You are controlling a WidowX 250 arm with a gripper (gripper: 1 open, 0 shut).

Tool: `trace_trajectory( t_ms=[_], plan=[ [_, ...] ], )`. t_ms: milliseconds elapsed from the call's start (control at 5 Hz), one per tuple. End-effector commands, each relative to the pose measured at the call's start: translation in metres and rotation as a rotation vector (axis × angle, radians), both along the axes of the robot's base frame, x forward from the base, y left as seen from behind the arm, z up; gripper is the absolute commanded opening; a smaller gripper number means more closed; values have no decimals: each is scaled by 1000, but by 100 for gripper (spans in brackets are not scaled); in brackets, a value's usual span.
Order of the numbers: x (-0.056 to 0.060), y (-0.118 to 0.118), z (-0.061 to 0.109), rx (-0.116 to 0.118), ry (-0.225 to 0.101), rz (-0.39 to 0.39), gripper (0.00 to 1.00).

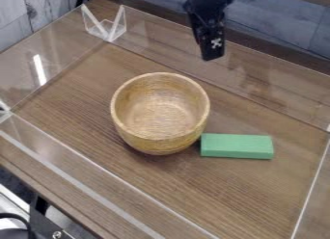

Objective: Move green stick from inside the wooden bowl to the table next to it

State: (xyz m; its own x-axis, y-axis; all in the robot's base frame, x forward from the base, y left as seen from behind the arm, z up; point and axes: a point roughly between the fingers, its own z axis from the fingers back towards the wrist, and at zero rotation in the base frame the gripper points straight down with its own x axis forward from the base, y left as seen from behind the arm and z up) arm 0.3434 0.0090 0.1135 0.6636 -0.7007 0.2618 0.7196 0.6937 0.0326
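Operator: Where are the parts?
Guide: Your table (77,156) carries the wooden bowl (160,113); the green stick (237,146) lies flat beside it, on the table.
Operator: Tool (211,52) state?
Guide: Holding nothing; you cannot tell its opening at this blur.
Operator: Handling?
Guide: Probably light, stiff; grip mid-length, across the narrow width.

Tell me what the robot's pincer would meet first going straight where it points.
Probably the brown wood-grain tabletop, beyond the round tan wooden bowl, as the black pincer seems to point down; one view leaves depth unclear.
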Motion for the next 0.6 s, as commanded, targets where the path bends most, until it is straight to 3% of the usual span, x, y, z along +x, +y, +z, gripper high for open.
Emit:
trace_trajectory(
  t_ms=[0,400],
  plan=[
    [7,-6,8,1,-52,-20,0],
    [-2,-37,-13,-19,-36,-27,0]
  ],
)
